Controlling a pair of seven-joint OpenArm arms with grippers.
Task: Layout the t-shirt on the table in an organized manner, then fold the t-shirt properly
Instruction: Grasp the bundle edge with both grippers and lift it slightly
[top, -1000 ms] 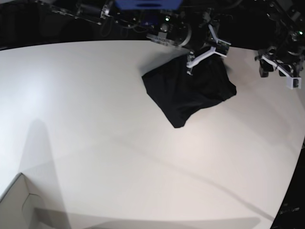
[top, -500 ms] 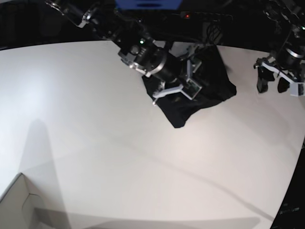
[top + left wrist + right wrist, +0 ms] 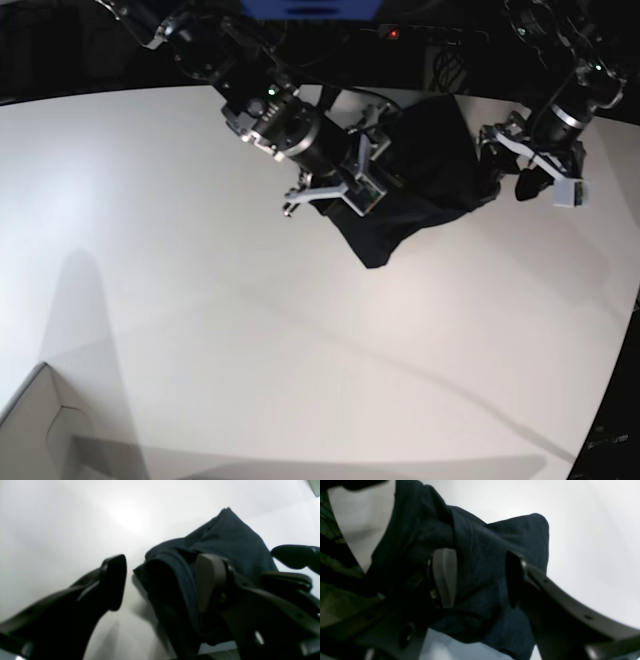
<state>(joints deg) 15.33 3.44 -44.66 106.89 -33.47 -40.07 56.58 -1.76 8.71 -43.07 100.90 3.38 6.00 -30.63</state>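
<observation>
The black t-shirt [image 3: 425,170] lies crumpled in a heap at the back of the white table [image 3: 200,300]. My right gripper [image 3: 335,195] hangs over the heap's left part. In the right wrist view this gripper [image 3: 480,580] is open, with a thick fold of the t-shirt [image 3: 480,542] between its fingers [image 3: 445,577]. My left gripper [image 3: 520,170] is at the heap's right edge. In the left wrist view it [image 3: 162,580] is open and straddles a rolled edge of the t-shirt [image 3: 225,537], one finger [image 3: 113,580] over bare table.
A pale cardboard box corner [image 3: 40,430] sticks in at the front left. The table's curved edge [image 3: 615,380] runs down the right side. Dark equipment and cables [image 3: 440,60] stand behind the table's back edge.
My right arm has swung forward and left from the back of the heap onto its left part. My left arm has come in from the far right to the shirt's right edge.
</observation>
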